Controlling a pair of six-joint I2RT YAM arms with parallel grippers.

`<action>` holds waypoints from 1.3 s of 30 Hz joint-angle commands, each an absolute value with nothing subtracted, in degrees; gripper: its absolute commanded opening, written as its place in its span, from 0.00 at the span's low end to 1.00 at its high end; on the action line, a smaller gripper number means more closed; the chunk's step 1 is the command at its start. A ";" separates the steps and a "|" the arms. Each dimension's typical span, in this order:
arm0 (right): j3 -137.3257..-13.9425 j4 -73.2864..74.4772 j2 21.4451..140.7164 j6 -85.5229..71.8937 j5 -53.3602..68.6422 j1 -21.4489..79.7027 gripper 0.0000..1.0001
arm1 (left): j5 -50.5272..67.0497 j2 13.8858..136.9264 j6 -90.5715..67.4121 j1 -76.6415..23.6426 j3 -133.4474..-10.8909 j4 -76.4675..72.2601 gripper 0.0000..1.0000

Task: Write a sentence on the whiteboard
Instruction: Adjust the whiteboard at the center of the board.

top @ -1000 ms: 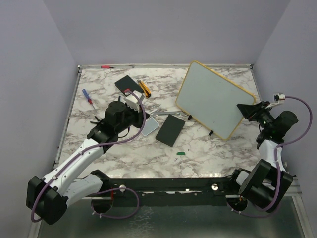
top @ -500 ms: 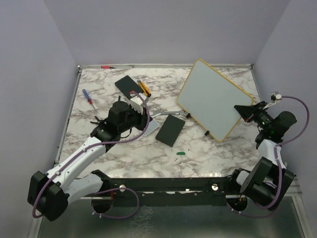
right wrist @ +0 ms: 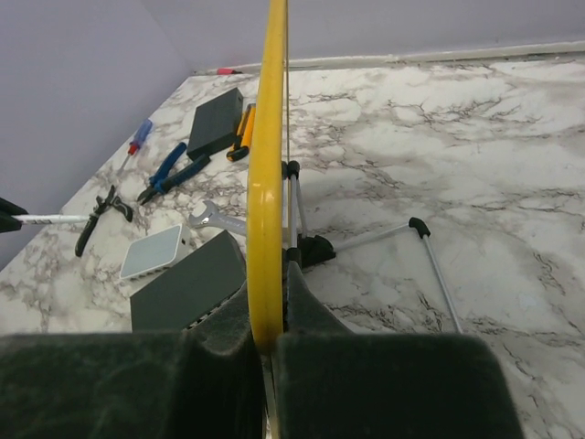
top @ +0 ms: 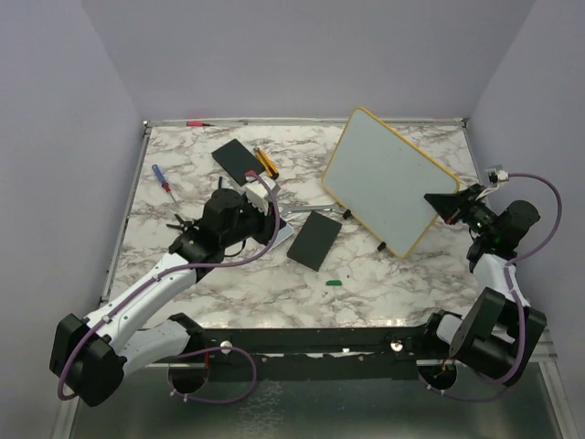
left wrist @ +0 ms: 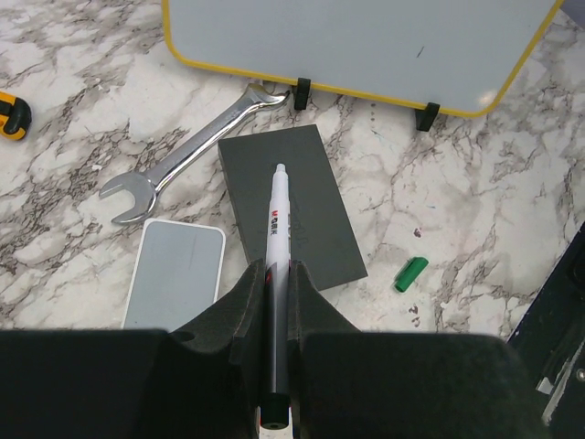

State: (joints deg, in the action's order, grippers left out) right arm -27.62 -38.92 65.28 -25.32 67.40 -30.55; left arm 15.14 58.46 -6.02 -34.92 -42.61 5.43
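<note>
Now | whiteboard (top: 384,174) propped, long axis diagonal | face seemingly leftward

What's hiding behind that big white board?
A thin wire stand, propping the whiteboard up on the marble table. The board's back face cannot be seen in any view.

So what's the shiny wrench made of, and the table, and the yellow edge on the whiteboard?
The wrench looks like polished steel: silvery, with bright glints. The table looks like marble, white with grey veins, though it could be a printed surface. The whiteboard has a smooth, glossy yellow rim, probably plastic.
</note>
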 commanded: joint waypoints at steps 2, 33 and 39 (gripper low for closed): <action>-29.28 -32.55 67.97 -21.80 71.99 -26.68 0.01 | 16.41 57.75 -4.43 -35.89 -41.66 4.41 0.00; -25.14 -18.49 50.71 -9.36 43.62 -25.84 0.09 | 16.43 56.71 -3.34 -38.90 -41.00 4.47 0.00; -23.40 -18.93 45.70 -10.74 39.47 -25.85 0.45 | 16.43 56.69 -3.25 -39.11 -40.98 4.41 0.00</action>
